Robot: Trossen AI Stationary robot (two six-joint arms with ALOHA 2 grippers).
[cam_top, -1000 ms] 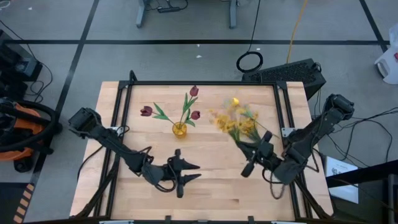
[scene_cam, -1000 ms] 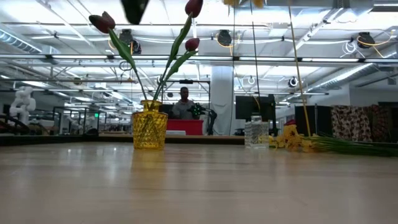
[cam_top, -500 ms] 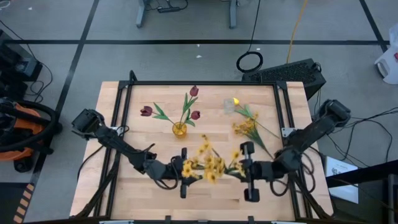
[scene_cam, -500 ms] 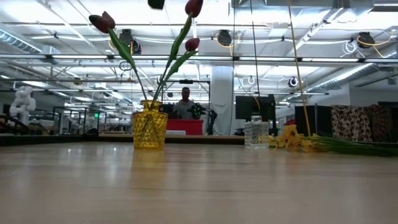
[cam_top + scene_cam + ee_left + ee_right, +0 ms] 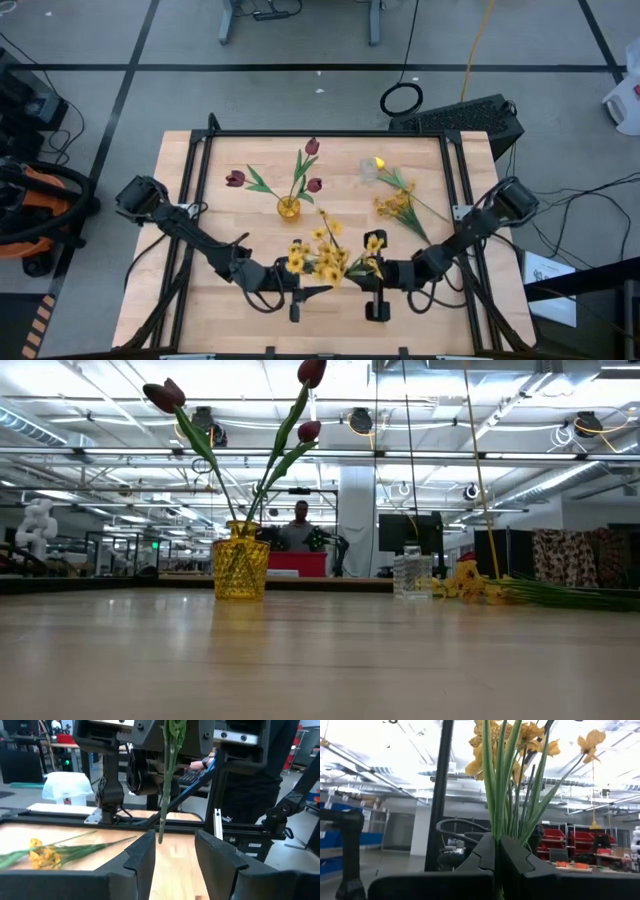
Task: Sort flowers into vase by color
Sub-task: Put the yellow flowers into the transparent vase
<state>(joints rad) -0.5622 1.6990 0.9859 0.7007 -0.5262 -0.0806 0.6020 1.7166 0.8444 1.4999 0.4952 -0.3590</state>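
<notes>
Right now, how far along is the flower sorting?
Done: three red tulips stand in the yellow vase. In hand: the right gripper, shut, holds a yellow spray above the front of the table, its stem hanging in front of the open left gripper. Left: a yellow tulip and another spray lie by the clear vase.

Tulips (image 5: pixel 305 170) in vase (image 5: pixel 288 209), counter (image 5: pixel 200 300) center-rear. Loose flowers (image 5: pixel 398 200) lie right of vase, w/ small jar (image 5: pixel 368 171) behind them. Spray (image 5: pixel 325 258) up front between left end effector (image 5: pixel 308 292) & right end effector (image 5: pixel 372 272).
</notes>
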